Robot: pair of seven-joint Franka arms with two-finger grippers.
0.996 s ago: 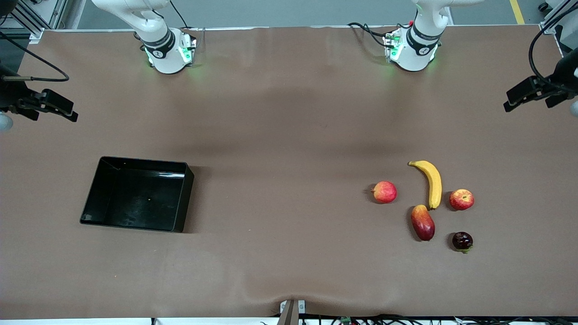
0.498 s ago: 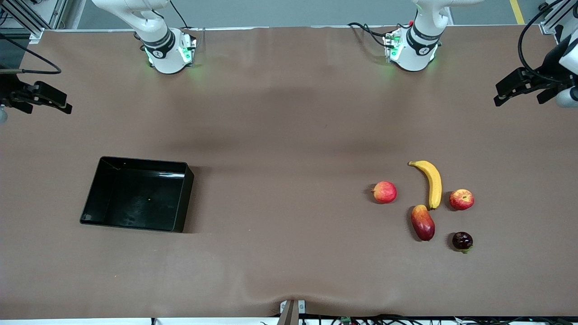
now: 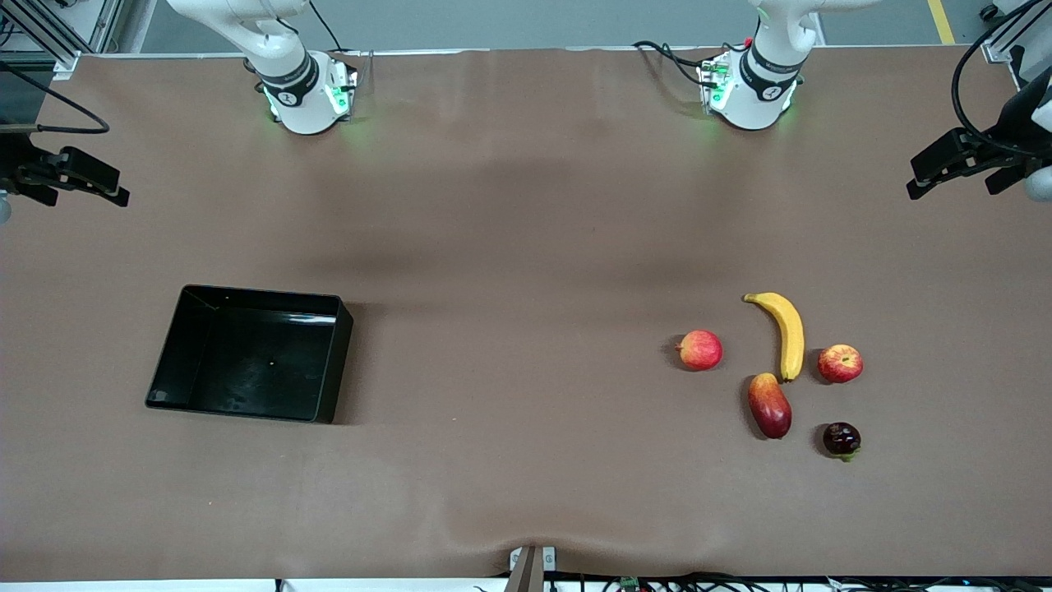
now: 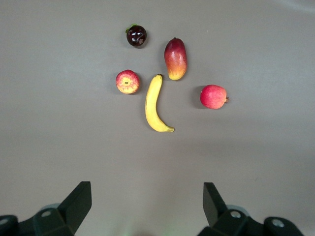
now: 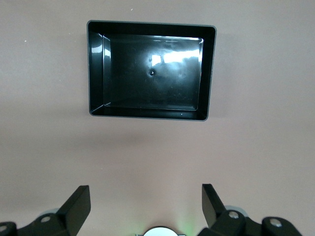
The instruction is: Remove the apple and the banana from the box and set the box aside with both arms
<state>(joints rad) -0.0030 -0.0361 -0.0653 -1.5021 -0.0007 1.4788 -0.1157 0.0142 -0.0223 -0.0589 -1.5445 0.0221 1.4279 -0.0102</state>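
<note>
Toward the right arm's end of the table: box (image 3: 250, 353), empty, around mid-depth. Toward the left arm's end: banana (image 3: 785, 332) just beside apple (image 3: 840, 363), among a mango (image 3: 769, 404), a pink fruit (image 3: 699, 349), a dark fruit (image 3: 842, 439). Left gripper (image 3: 953, 168) and right gripper (image 3: 70, 177) spread wide, empty, high over the table's ends. Task probably finished; nothing left to grasp. Brown mat, slightly rippled at the front edge.
</note>
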